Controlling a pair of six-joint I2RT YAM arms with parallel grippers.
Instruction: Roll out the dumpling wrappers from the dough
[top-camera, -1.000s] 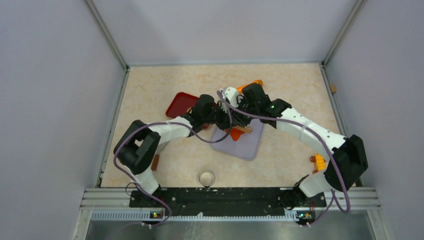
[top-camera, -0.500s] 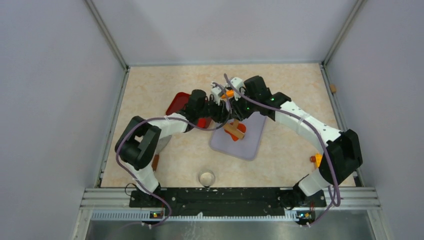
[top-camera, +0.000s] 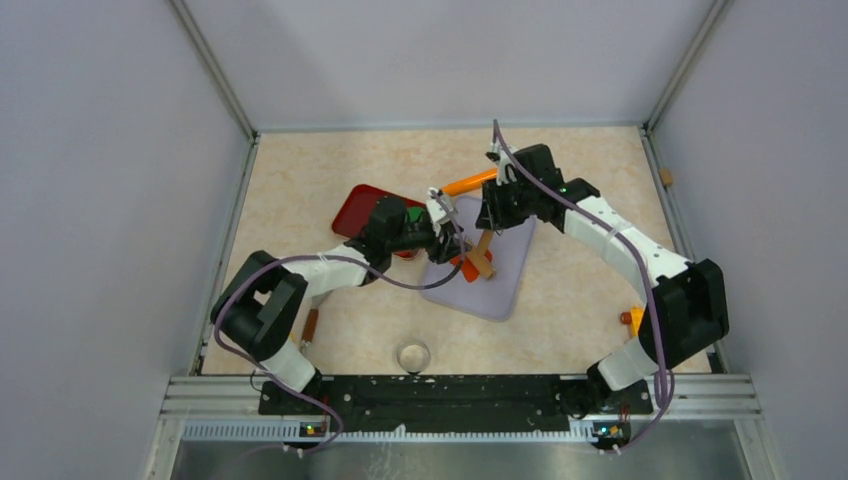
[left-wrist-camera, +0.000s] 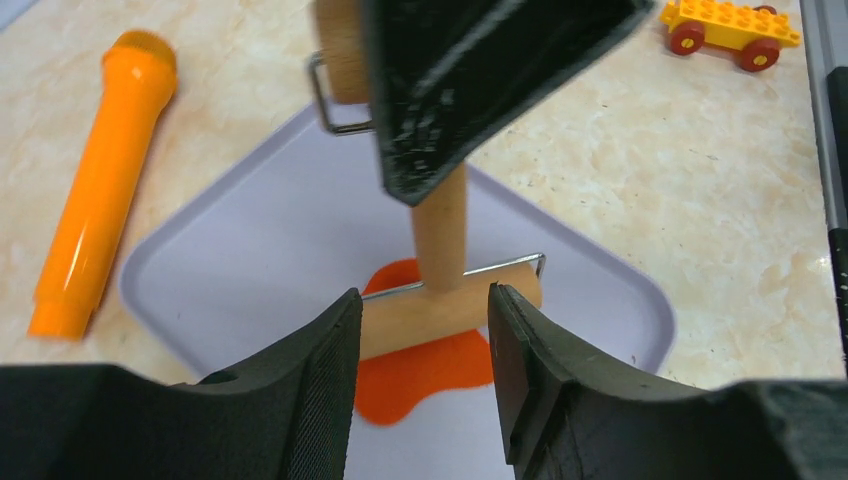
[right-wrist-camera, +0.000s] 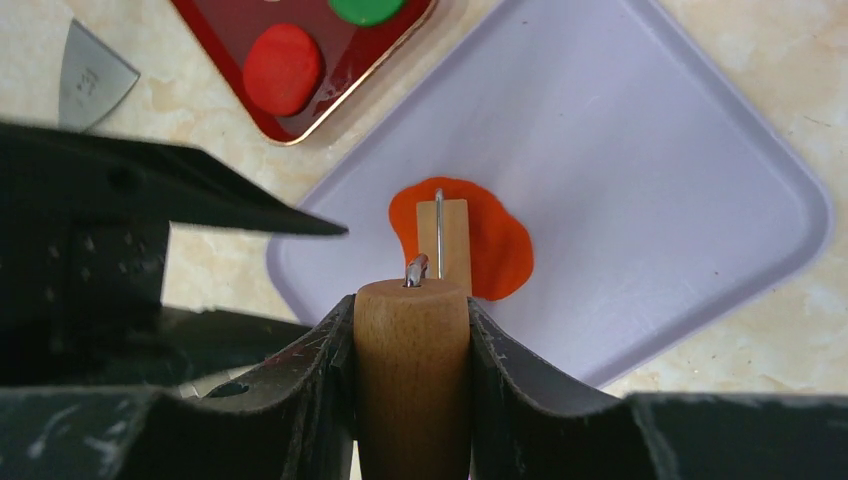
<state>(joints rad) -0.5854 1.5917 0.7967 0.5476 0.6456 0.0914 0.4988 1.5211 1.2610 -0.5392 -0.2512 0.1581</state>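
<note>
Now the right gripper (right-wrist-camera: 411, 335) has drawn back from its partner, clenched on the handle of the wooden roller (right-wrist-camera: 455, 250), whose drum lies across the orange wrapper (right-wrist-camera: 503, 248) on the lilac tray (right-wrist-camera: 650, 150) (a stroke seems under way). The left gripper (left-wrist-camera: 422, 300), spread and empty, has slid aside, just short of the drum; the wrapper's lobed edge suggests it needs more passes.

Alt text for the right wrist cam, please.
The right gripper is clamped on the handle of a small wooden roller whose head rests on a flattened patch of orange dough on a lavender tray. Upper left, a red tray holds a red disc and a green disc.
</note>
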